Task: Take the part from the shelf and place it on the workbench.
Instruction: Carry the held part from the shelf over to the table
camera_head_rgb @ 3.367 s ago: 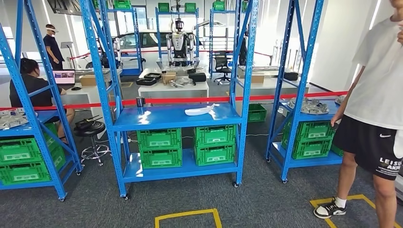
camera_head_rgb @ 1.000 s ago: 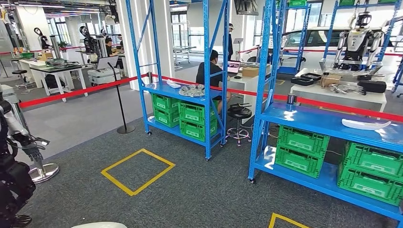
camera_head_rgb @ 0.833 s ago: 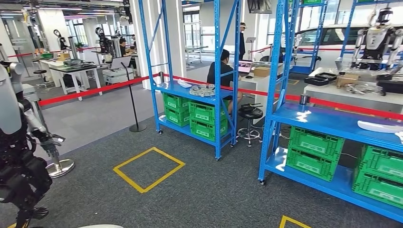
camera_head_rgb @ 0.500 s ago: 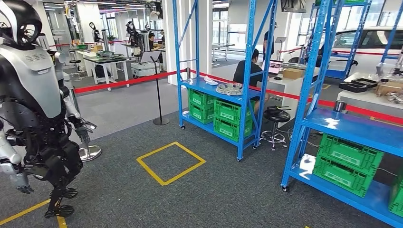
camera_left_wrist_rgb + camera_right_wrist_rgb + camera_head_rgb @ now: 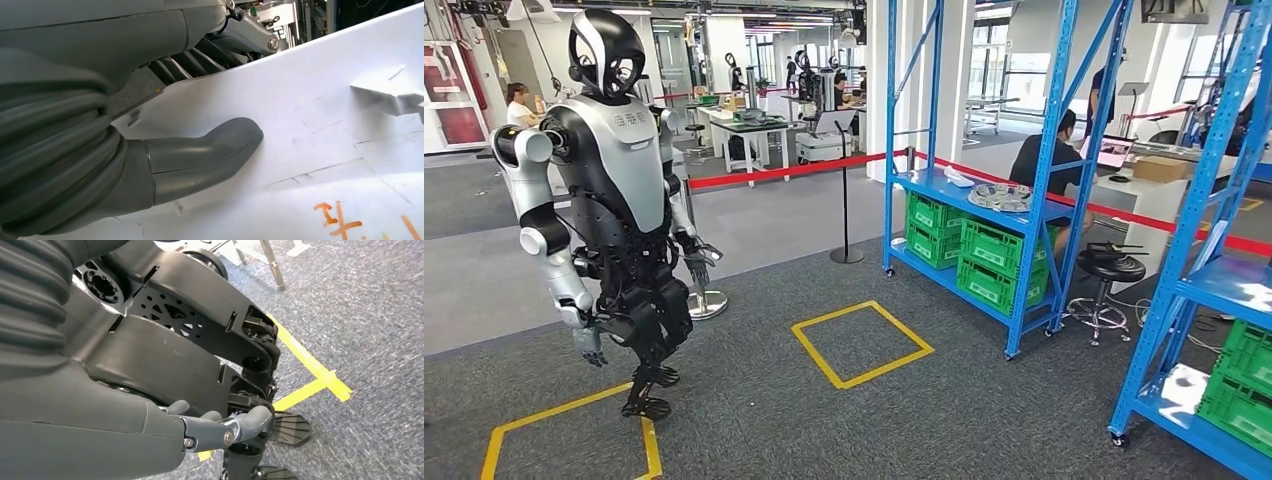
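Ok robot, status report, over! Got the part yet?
Left robot hand grips the white part, thumb pressed on it. Right robot hand hangs, holding nothing. Another humanoid robot stands ahead on the left.

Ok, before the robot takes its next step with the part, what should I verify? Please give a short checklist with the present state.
1. Part in the left hand: ok, the hand holds it.
2. Right hand free: ok, it holds nothing.
3. Way ahead free: not ok, another robot stands on the carpet to the left.
4. Blue shelf to the right: ok, it stands well apart.
5. Workbench found: cannot tell which table it is.
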Robot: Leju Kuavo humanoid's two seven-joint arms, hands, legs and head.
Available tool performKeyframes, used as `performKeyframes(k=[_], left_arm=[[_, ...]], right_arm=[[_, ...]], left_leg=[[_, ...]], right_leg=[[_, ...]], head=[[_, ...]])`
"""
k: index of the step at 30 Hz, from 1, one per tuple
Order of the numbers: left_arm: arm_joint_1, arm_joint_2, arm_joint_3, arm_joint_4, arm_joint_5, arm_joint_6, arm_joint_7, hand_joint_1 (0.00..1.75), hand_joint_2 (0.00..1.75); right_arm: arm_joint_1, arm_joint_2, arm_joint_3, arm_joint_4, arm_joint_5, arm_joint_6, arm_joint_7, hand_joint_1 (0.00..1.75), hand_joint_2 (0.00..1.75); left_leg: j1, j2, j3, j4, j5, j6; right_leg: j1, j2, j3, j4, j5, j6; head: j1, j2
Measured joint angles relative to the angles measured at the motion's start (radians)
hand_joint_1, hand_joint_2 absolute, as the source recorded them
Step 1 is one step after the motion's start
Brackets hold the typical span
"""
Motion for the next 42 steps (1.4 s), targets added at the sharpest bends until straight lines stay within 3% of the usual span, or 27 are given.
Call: performKeyframes(k=[2, 4, 6, 7, 9, 11, 13, 15, 17, 19, 21, 22, 23, 24, 26, 28, 30, 32, 34, 36, 37, 38, 39, 42], left_arm=[[0.003, 0.001, 0.003, -0.004, 0.0, 0.001, 0.0, 1.75, 1.75], [0.003, 0.001, 0.004, -0.006, 0.0, 0.001, 0.0, 1.75, 1.75], [0.005, 0.001, 0.005, -0.006, 0.0, 0.001, 0.0, 1.75, 1.75], [0.006, 0.002, 0.005, -0.006, 0.0, 0.001, 0.0, 1.75, 1.75], [0.006, 0.003, 0.007, -0.006, 0.0, 0.001, 0.0, 1.75, 1.75], [0.006, 0.004, 0.009, -0.007, 0.0, 0.001, 0.0, 1.75, 1.75], [0.006, 0.004, 0.011, -0.008, 0.0, 0.001, 0.0, 1.75, 1.75], [0.008, 0.004, 0.012, -0.01, 0.0, 0.001, 0.001, 1.75, 1.75], [0.007, 0.004, 0.013, -0.014, 0.0, 0.002, 0.0, 1.75, 1.75], [0.006, 0.002, 0.014, -0.016, 0.0, 0.003, 0.0, 1.75, 1.75], [0.01, 0.001, 0.014, -0.016, 0.001, 0.003, 0.0, 1.75, 1.75], [0.013, 0.001, 0.014, -0.016, 0.002, 0.003, -0.001, 1.75, 1.75], [0.016, 0.001, 0.015, -0.016, 0.003, 0.003, -0.003, 1.75, 1.75], [0.017, 0.0, 0.015, -0.017, 0.005, 0.003, -0.005, 1.75, 1.75], [0.017, -0.004, 0.016, -0.019, 0.006, 0.003, -0.012, 1.75, 1.75], [0.016, -0.01, 0.019, -0.024, 0.007, 0.004, -0.018, 1.75, 1.75], [0.017, -0.013, 0.024, -0.03, 0.013, 0.007, -0.021, 1.75, 1.75], [0.021, -0.012, 0.036, -0.036, 0.021, 0.017, -0.023, 1.75, 1.75], [0.028, -0.011, 0.049, -0.043, 0.03, 0.031, -0.028, 1.75, 1.75], [0.042, -0.009, 0.057, -0.049, 0.038, 0.037, -0.032, 1.75, 1.75], [0.05, -0.009, 0.061, -0.051, 0.04, 0.038, -0.033, 1.75, 1.75], [0.056, -0.009, 0.065, -0.054, 0.041, 0.04, -0.034, 1.75, 1.75], [0.061, -0.008, 0.068, -0.058, 0.042, 0.042, -0.034, 1.75, 1.75], [0.068, -0.006, 0.07, -0.075, 0.034, 0.058, -0.035, 1.75, 1.75]], right_arm=[[-0.002, 0.0, 0.0, 0.0, 0.0, 0.0, -0.001, 0.0, 1.75], [0.001, -0.001, 0.0, 0.0, 0.0, 0.0, -0.001, 0.0, 1.75], [0.005, -0.002, 0.0, 0.0, 0.0, 0.0, -0.001, 0.0, 1.75], [0.006, -0.002, 0.0, 0.0, 0.0, 0.0, -0.001, 0.0, 1.75], [0.005, -0.002, 0.0, 0.0, 0.0, 0.0, -0.001, 0.0, 1.75], [0.005, -0.002, 0.0, 0.0, 0.0, 0.001, -0.001, 0.0, 1.75], [0.004, -0.003, 0.001, 0.0, 0.0, 0.001, -0.001, 0.0, 1.75], [0.001, -0.003, 0.001, 0.0, 0.001, 0.001, -0.001, 0.0, 1.75], [-0.003, -0.003, 0.001, 0.0, 0.001, 0.001, -0.002, 0.0, 1.75], [-0.003, -0.003, 0.002, 0.0, 0.001, 0.001, -0.002, 0.0, 1.75], [0.003, -0.003, 0.003, 0.0, 0.002, 0.001, -0.007, 0.0, 1.75], [0.006, -0.003, 0.004, 0.0, 0.001, 0.001, -0.013, 0.0, 1.75], [0.007, -0.003, 0.004, 0.0, 0.0, 0.001, -0.02, 0.0, 1.75], [0.007, -0.004, 0.004, 0.0, -0.001, 0.002, -0.027, 0.0, 1.75], [0.007, -0.005, 0.004, 0.0, -0.003, 0.003, -0.035, 0.0, 1.75], [0.008, -0.006, 0.004, 0.0, -0.005, 0.004, -0.039, 0.0, 1.75], [0.007, -0.007, 0.004, 0.0, -0.005, 0.007, -0.041, 0.0, 1.75], [0.006, -0.006, 0.004, 0.0, -0.003, 0.014, -0.043, 0.0, 1.75], [0.009, -0.005, 0.005, 0.0, 0.0, 0.021, -0.043, 0.0, 1.75], [0.016, -0.005, 0.007, 0.0, 0.002, 0.024, -0.042, 0.0, 1.75], [0.017, -0.005, 0.008, 0.0, 0.002, 0.024, -0.042, 0.0, 1.75], [0.018, -0.004, 0.008, 0.0, 0.002, 0.025, -0.043, 0.0, 1.75], [0.018, -0.003, 0.008, 0.0, 0.002, 0.025, -0.044, 0.0, 1.75], [0.018, 0.002, 0.008, 0.0, 0.0, 0.027, -0.05, 0.0, 1.75]], left_leg=[[-0.001, 0.054, -0.024, 0.05, -0.034, -0.008], [0.0, 0.11, -0.08, 0.169, -0.099, -0.015], [0.004, 0.124, -0.125, 0.265, -0.133, -0.022], [0.005, 0.127, -0.123, 0.265, -0.124, -0.024], [0.006, 0.15, -0.059, 0.153, -0.065, -0.024], [0.003, 0.196, 0.008, 0.035, -0.022, -0.014], [-0.002, 0.209, 0.022, 0.006, -0.016, 0.0], [-0.002, 0.184, 0.021, 0.0, -0.011, 0.013], [0.003, 0.159, 0.025, -0.008, -0.006, 0.027], [0.005, 0.133, 0.026, -0.011, -0.003, 0.035], [0.003, 0.101, 0.022, -0.009, -0.002, 0.038], [0.003, 0.085, 0.021, -0.007, -0.002, 0.039], [0.002, 0.069, 0.021, -0.005, -0.002, 0.039], [0.003, 0.053, 0.021, -0.003, -0.002, 0.038], [0.002, 0.025, 0.019, 0.001, -0.001, 0.031], [0.003, 0.003, 0.013, 0.0, 0.001, 0.018], [0.005, -0.012, 0.005, -0.005, 0.006, 0.004], [0.003, 0.031, -0.01, 0.02, -0.012, -0.004], [0.001, 0.098, -0.054, 0.115, -0.07, -0.01], [0.003, 0.121, -0.11, 0.232, -0.124, -0.018], [0.005, 0.124, -0.121, 0.257, -0.128, -0.02], [0.005, 0.128, -0.113, 0.245, -0.113, -0.022], [0.006, 0.138, -0.086, 0.198, -0.086, -0.023], [0.003, 0.201, 0.015, 0.024, -0.018, -0.012]], right_leg=[[-0.003, -0.024, 0.006, -0.01, 0.006, -0.015], [0.0, -0.052, 0.007, -0.012, 0.006, -0.022], [0.002, -0.083, 0.007, -0.011, 0.004, -0.023], [0.002, -0.098, 0.008, -0.01, 0.002, -0.023], [0.003, -0.126, 0.012, -0.009, -0.003, -0.018], [0.007, -0.147, 0.018, -0.006, -0.011, -0.008], [0.011, -0.165, 0.025, -0.007, -0.016, 0.004], [0.008, -0.178, 0.033, -0.009, -0.02, 0.017], [0.003, -0.135, 0.022, 0.026, -0.047, 0.029], [0.001, -0.069, -0.033, 0.141, -0.105, 0.033], [0.002, -0.047, -0.099, 0.26, -0.142, 0.031], [0.003, -0.044, -0.113, 0.277, -0.134, 0.029], [0.003, -0.041, -0.106, 0.252, -0.107, 0.026], [0.002, -0.031, -0.083, 0.192, -0.068, 0.022], [0.001, 0.011, -0.027, 0.059, -0.011, 0.016], [0.002, 0.032, -0.005, 0.003, 0.0, 0.014], [0.004, 0.01, -0.001, -0.004, 0.005, 0.006], [0.0, -0.014, 0.006, -0.015, 0.013, -0.009], [0.0, -0.04, 0.01, -0.021, 0.015, -0.019], [0.002, -0.071, 0.01, -0.021, 0.013, -0.022], [0.002, -0.087, 0.01, -0.021, 0.011, -0.022], [0.002, -0.102, 0.011, -0.02, 0.009, -0.021], [0.002, -0.116, 0.013, -0.019, 0.006, -0.019], [0.008, -0.152, 0.021, -0.012, -0.007, -0.004]], head=[[-0.003, 0.0], [-0.006, 0.0], [-0.007, 0.0], [-0.007, 0.0], [-0.007, 0.0], [-0.007, 0.0], [-0.005, 0.0], [-0.004, 0.0], [-0.003, 0.0], [-0.001, 0.0], [0.0, 0.0], [0.001, 0.0], [0.001, 0.0], [0.001, 0.0], [0.001, 0.0], [0.001, 0.0], [0.001, 0.0], [-0.002, 0.0], [-0.005, 0.0], [-0.006, 0.0], [-0.007, 0.0], [-0.007, 0.0], [-0.008, 0.0], [-0.008, 0.0]])
